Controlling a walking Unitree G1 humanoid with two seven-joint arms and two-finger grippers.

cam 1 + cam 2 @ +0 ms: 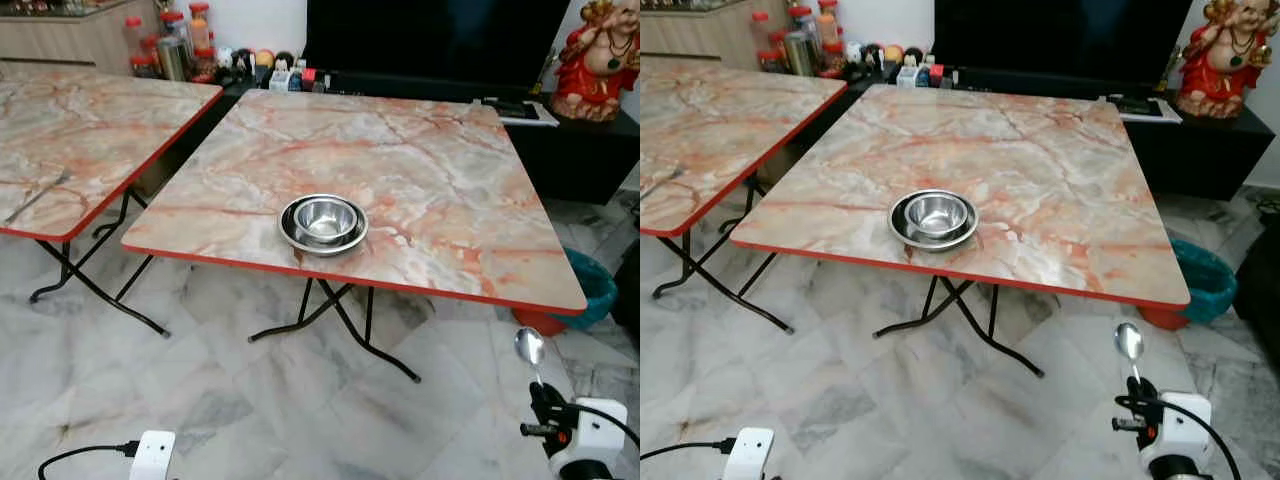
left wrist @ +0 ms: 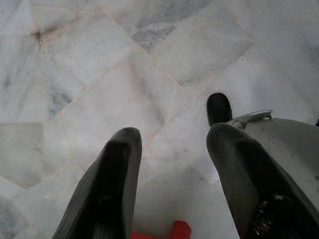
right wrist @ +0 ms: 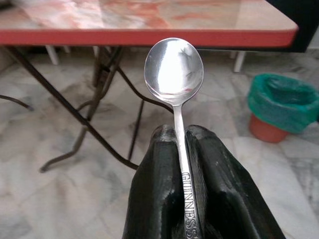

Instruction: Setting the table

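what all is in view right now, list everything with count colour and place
folding tables: 2, marbled pink tops with red edges, one ahead, one to its left
steel bowl: 1, silver, in a steel plate near the front edge of the table ahead
spoon: 1, silver, upright in the right gripper
bin: 1, green liner, on the floor right of the table
statue: 1, red and gold, on the dark cabinet
jars: several, red lids, far left
left gripper: open, over the floor
right gripper: shut on the spoon

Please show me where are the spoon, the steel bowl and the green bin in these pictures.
spoon [image 3: 173,68]: right wrist view, on its shiny bowl, above the right hand.
steel bowl [image 1: 325,219]: left eye view, on its inside.
green bin [image 3: 281,102]: right wrist view, on its green liner.
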